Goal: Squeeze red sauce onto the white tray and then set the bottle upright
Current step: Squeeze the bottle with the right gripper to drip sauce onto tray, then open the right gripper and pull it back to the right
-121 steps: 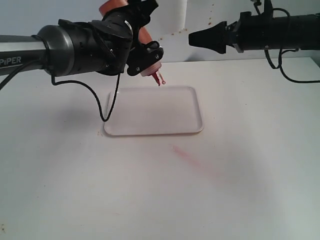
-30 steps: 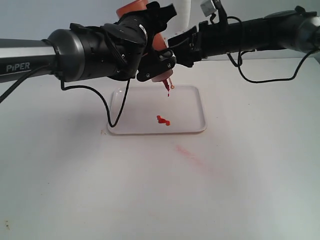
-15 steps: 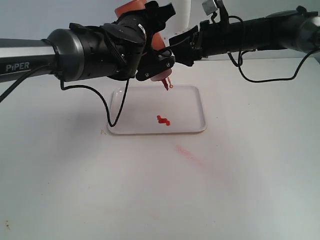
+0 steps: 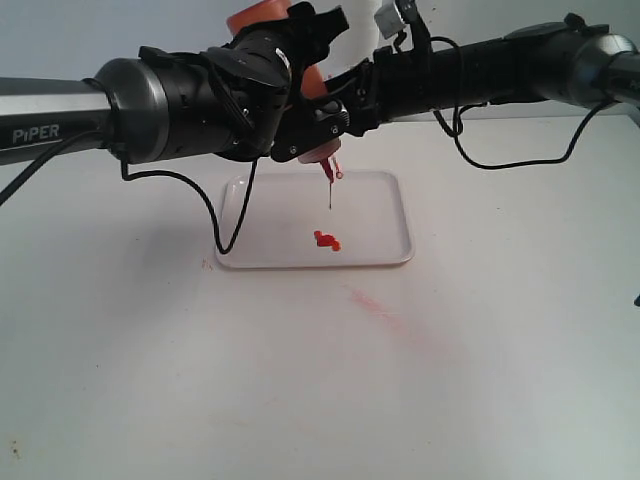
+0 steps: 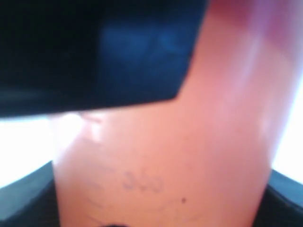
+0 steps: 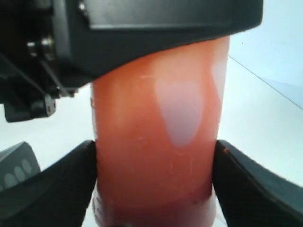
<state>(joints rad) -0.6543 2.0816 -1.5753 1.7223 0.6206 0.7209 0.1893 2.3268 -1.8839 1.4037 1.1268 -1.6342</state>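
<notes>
The bottle (image 4: 316,152) hangs tilted over the white tray (image 4: 385,205), nozzle down and orange base up. A thin thread of sauce trails from the nozzle. The red sauce (image 4: 326,240) lies as a small glossy blob near the tray's front middle. My left gripper (image 4: 275,41) is shut on the bottle's body. My right gripper (image 4: 347,97) has reached across and is also shut on it. In the left wrist view the bottle (image 5: 161,156) fills the frame. In the right wrist view the bottle (image 6: 156,151) sits squeezed between both black fingers (image 6: 45,189).
A black cable (image 4: 226,225) loops down from the left arm over the tray's left edge. A faint pink smear (image 4: 378,305) marks the table in front of the tray. A white object (image 4: 365,30) stands at the back wall.
The right arm came across and closed on the bottle, and a red blob appeared on the tray. Over the last second the nozzle shifted slightly, leaving a thin strand.
</notes>
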